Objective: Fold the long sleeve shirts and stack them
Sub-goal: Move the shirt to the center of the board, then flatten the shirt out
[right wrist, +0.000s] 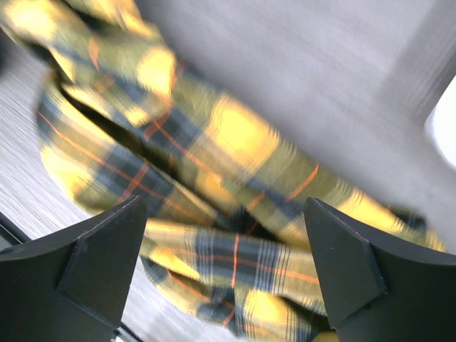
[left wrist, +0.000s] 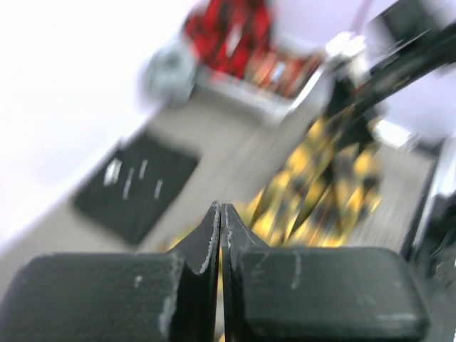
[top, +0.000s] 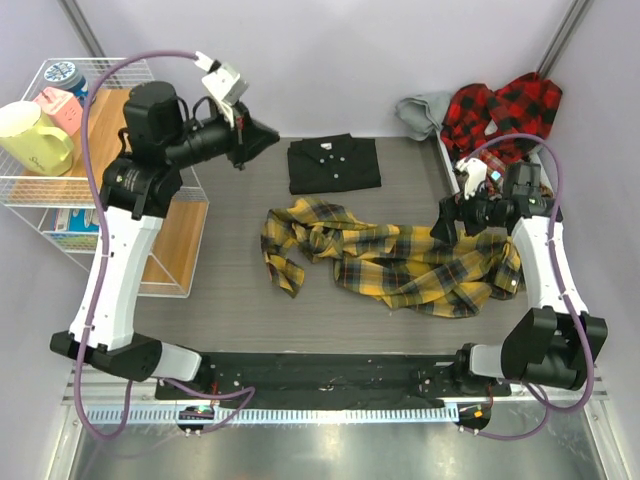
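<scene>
Roughly, I'd put this at an early stage. One black shirt (top: 334, 164) lies folded into a neat rectangle at the back of the surface (top: 230, 290), and I read it as the start of the stack. On the near side of the black shirt, just beside it, the yellow plaid shirt (top: 400, 258) sprawls crumpled, with its sleeves twisted and nothing folded. Well to the right of the black shirt, at the far corner, the red plaid shirts (top: 505, 115) sit heaped with a grey garment (top: 425, 110), untouched as far as I can tell. So by my count one is done, and the yellow one and the red ones are left.

My left fingers (top: 262, 139) are pressed fully together and hold nothing, raised in the air just left of the black shirt. My right fingers (top: 447, 222) are spread wide, nearer and to the right of the black shirt, over the right end of the yellow plaid. Plaid cloth fills the gap between them in the wrist view, but nothing is gripped. I cannot tell whether the tips touch the cloth.
</scene>
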### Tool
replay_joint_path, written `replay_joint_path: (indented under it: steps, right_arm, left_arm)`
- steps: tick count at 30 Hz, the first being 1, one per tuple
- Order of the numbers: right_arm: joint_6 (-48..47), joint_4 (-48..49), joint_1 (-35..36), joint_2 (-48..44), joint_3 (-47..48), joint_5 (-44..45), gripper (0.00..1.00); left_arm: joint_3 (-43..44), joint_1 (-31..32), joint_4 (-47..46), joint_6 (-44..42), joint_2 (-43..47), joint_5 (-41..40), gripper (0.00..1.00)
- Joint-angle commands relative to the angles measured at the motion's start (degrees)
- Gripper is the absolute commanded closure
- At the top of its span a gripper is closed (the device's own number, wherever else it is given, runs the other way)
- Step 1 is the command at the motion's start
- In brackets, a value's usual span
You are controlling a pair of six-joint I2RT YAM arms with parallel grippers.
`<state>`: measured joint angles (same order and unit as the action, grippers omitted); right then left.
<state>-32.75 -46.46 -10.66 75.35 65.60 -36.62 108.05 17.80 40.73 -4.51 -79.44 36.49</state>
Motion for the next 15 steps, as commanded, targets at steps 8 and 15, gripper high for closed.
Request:
replay_joint_path:
  steps: [8, 15]
  right_arm:
    - [11.92, 12.17, 10.64, -0.39, 7.7, -2.7, 0.0]
    - [11.66, 17.45, 30.25, 9.54, 15.94, 10.95, 0.0]
  left_arm:
    - [-9.05, 2.25, -6.45, 10.4, -1.36, -3.17, 0.34]
    - [-33.93, -0.05, 0.93, 6.88, 5.78, -19.08, 0.0]
